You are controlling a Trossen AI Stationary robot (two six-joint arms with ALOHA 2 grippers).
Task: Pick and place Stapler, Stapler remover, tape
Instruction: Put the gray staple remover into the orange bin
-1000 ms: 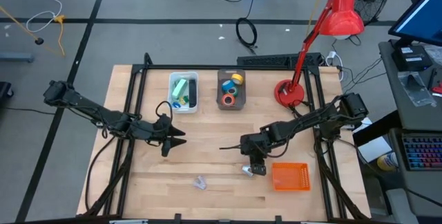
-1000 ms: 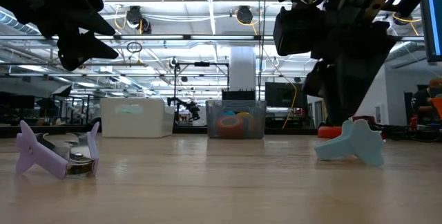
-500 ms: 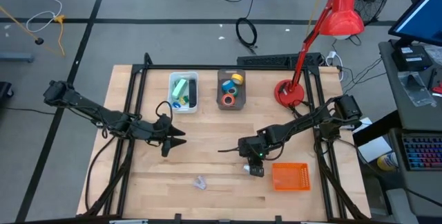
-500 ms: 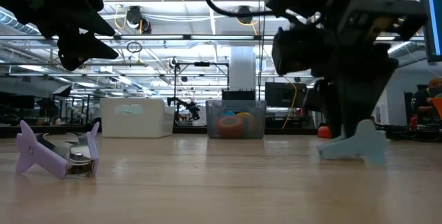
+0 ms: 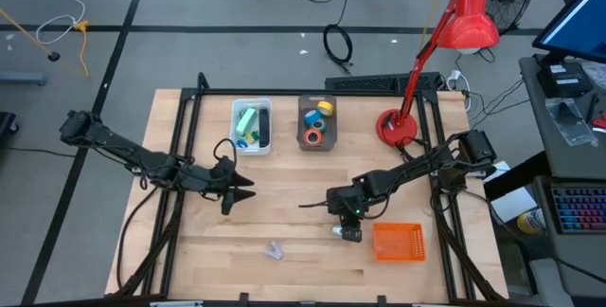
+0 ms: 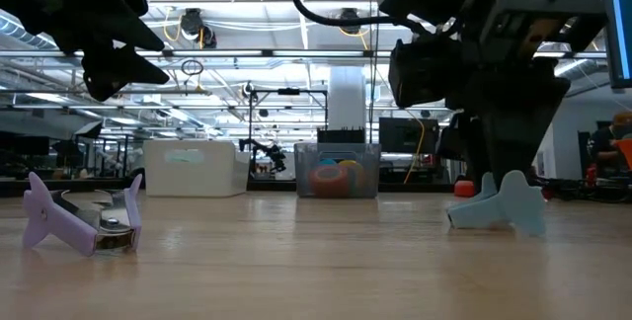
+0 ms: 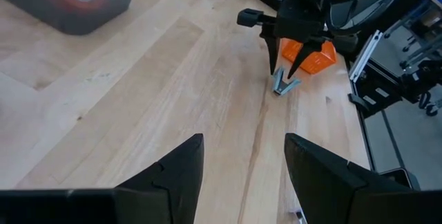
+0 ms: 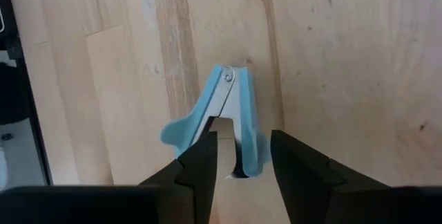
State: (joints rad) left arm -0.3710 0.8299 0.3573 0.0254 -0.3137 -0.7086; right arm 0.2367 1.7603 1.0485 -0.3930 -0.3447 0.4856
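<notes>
right hand (image 8: 239, 156) is down over the blue remover (image 8: 224, 124), fingers spread to either side of it and not clamped yet, so nothing is held. the remover sits on the bench (image 5: 294, 212) just beside the orange basket (image 5: 398, 242), toward the near right. left hand (image 5: 244, 189) hangs released above the left-middle of the bench, just waiting.

what i'd worry about: the remover is a splayed, lopsided little thing standing on its wings. one finger looks to sit over the metal middle and the other out by a wing, so if they close off-centre it'll probably twist or squirt out sideways rather than get pinched. it's light plastic too, so a finger touching first could just shove it across the wood toward the basket. a shallow grip on the curved wing could also let it drop on the lift.

other stuff: a purple remover (image 6: 79, 219) lies near the front left, well apart from everything. tape rolls (image 5: 315, 127) are in the grey bin (image 5: 301, 110) at the back, a white bin (image 5: 236, 117) beside it holds green and blue bits i can't make out.

bench is pale wood planks on a black frame, with a red lamp (image 5: 445, 51) at the back right. behind it is a big open workshop, ceiling lights, racks, cables on the floor.
</notes>
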